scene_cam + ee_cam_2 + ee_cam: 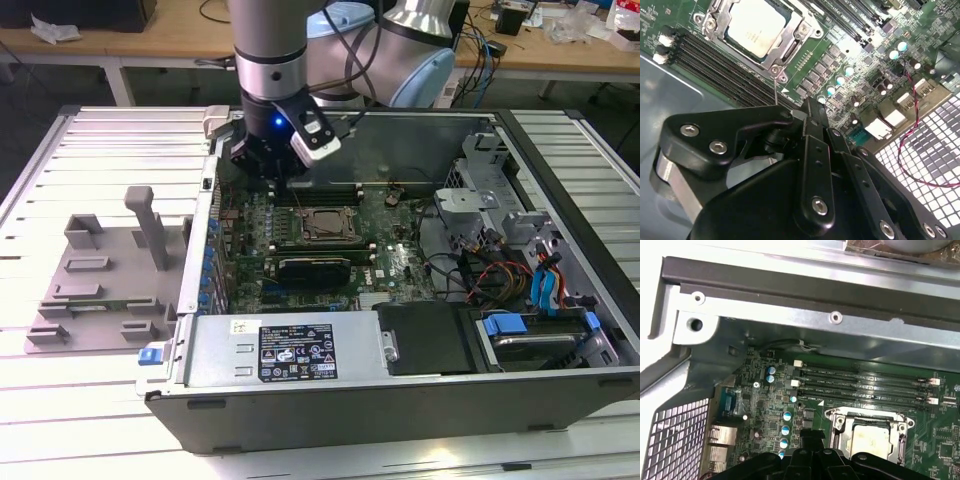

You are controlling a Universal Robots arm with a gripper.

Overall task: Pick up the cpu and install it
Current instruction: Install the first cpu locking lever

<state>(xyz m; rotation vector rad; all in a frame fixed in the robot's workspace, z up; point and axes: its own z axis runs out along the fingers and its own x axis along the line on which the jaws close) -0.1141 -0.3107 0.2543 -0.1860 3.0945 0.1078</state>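
So, going across the exterior view: a grey tray (100, 280) sits on the slatted table (60, 400) at the exterior view's left, with an upright post on it. Just beside it lies the open computer case (200, 385), side panel off and motherboard (400, 265) exposed.

The gripper (278, 178) hangs inside the case over the back corner of the board on the exterior view's left, near the rear wall. Jaws look pressed together; in the second wrist view the two fingers (812, 150) meet at a single tip.

The cpu (322, 224) lies flat in the socket (352, 215), mid-board, just to the exterior view's right of the gripper. It shows in both wrist views, silver top up, with the metal frame (787, 50) around it. The gripper is near it but apart, not touching. Memory slots (865, 385) run along between the socket and the case wall. A perforated rear grille (675, 430) shows by the port block.

Further to the exterior view's right are loose cables (500, 275), a metal drive cage (480, 165) and blue plastic tabs (545, 285). A silver metal box with a black label runs along the near edge.
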